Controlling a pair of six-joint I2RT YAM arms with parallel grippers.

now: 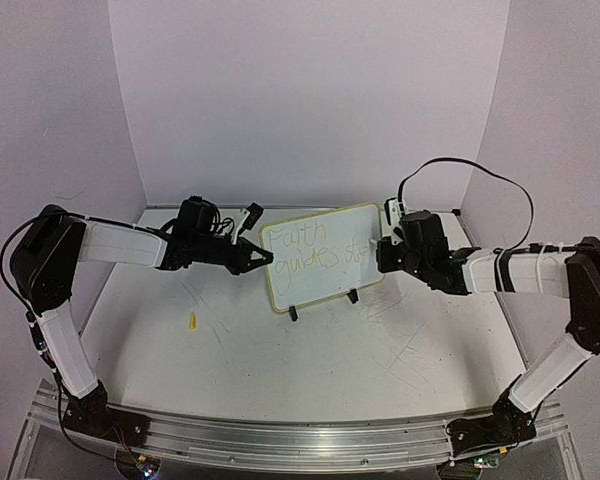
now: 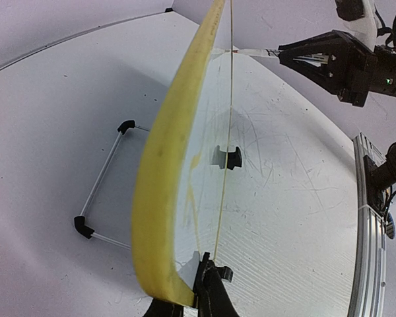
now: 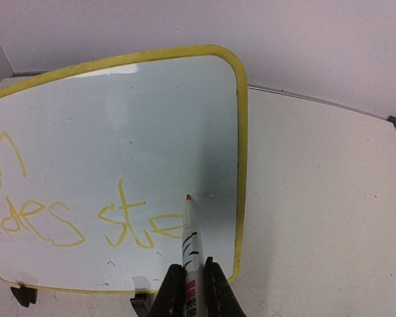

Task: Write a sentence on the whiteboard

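The whiteboard [image 1: 325,285] is white with a yellow rim [image 3: 241,132], yellow lettering [image 3: 129,224] and black feet [image 1: 352,296]; the marker [image 3: 191,247] is white, orange-tipped.

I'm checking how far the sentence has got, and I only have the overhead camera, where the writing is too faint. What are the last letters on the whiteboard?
Observer: In the right wrist view, the second line on the whiteboard ends in a yellow "ste".
Operator: Where is the marker tip?
Observer: The marker, clamped in the right gripper, has its tip at the board just right of that "e". I cannot confirm contact.
Operator: Is the left arm holding the board?
Observer: Yes. The left wrist view shows the left gripper shut on the board's yellow rim.
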